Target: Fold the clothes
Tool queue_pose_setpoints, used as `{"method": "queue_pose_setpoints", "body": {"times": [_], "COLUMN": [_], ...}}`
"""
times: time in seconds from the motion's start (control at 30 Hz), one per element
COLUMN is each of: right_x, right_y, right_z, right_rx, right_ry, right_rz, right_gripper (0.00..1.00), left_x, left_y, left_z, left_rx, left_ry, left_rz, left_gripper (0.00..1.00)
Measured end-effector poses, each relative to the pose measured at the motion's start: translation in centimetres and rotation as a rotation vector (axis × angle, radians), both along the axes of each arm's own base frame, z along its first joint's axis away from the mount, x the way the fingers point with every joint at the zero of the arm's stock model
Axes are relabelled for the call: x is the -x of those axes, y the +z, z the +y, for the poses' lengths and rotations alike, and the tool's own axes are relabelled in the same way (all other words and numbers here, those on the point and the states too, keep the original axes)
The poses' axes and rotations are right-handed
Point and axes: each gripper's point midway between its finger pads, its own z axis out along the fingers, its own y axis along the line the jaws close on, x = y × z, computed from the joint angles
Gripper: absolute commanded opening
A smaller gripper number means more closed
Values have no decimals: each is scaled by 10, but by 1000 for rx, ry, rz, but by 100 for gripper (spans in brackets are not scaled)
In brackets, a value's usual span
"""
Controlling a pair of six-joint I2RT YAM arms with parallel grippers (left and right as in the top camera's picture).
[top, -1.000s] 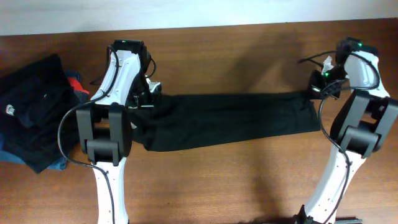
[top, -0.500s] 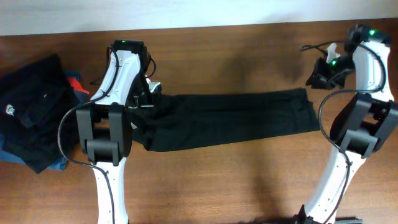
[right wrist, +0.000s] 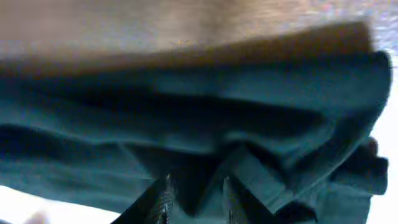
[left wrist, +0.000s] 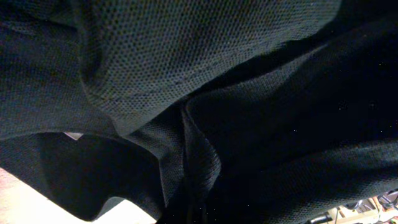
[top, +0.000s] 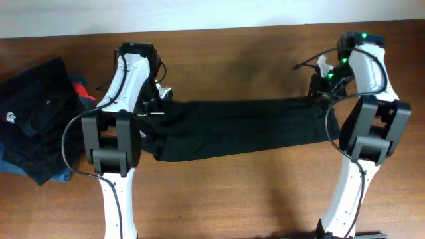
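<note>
Stretching across the counter (top: pixel 232 192) is the black shirt (top: pixel 246 129), a long narrow band running from one arm to the other. The left gripper (top: pixel 157 101) sits at the shirt's left end. Its wrist view is nothing but black mesh cloth (left wrist: pixel 186 74), so I cannot tell whether it's clamped. The right gripper (top: pixel 317 91) is at the shirt's top right corner, fingers (right wrist: pixel 163 198) apart with a ridge of fabric between them, all blurred. A pile of folded dark clothes (top: pixel 33 126) rests well apart at the left edge.
</note>
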Motion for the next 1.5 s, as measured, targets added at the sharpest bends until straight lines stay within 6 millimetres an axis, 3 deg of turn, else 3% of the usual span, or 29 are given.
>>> {"method": "queue_pose_setpoints", "body": {"times": [0.23, 0.33, 0.5, 0.57, 0.63, 0.67, 0.97, 1.07, 1.23, 1.33, 1.5], "right_x": [9, 10, 15, 15, 15, 15, 4, -6, -24, -19, -13], "right_y": [-10, -10, -10, -10, -10, -10, -12, -13, -4, -3, -3], "right_z": [-11, -13, -13, -13, -14, -14, -18, -27, -61, -77, -77], "right_rx": [66, 75, 79, 80, 81, 81, 97, 111, 136, 136, 135], "right_ry": [7, 9, 9, 10, 10, 11, -20, -81, -212, -269, -276], "right_rz": [37, 41, 66, 66, 66, 66, 24, -10, -86, -76, -51], "right_gripper": [32, 39, 40, 35, 4, 4, 4, 4, 4, 15, 21], "left_x": [0, 0, 0, 0, 0, 0, 0, 0, 0, 0, -1], "left_y": [0, 0, 0, 0, 0, 0, 0, 0, 0, 0, 0], "left_z": [0, 0, 0, 0, 0, 0, 0, 0, 0, 0, 0], "left_rx": [0, 0, 0, 0, 0, 0, 0, 0, 0, 1, 0], "left_ry": [0, 0, 0, 0, 0, 0, 0, 0, 0, 0, 0], "left_rz": [0, 0, 0, 0, -1, -1, 0, 0, 0, 0, -3], "left_gripper": [2, 2, 2, 2, 2, 2, 2, 2, 2, 2, 2]}}
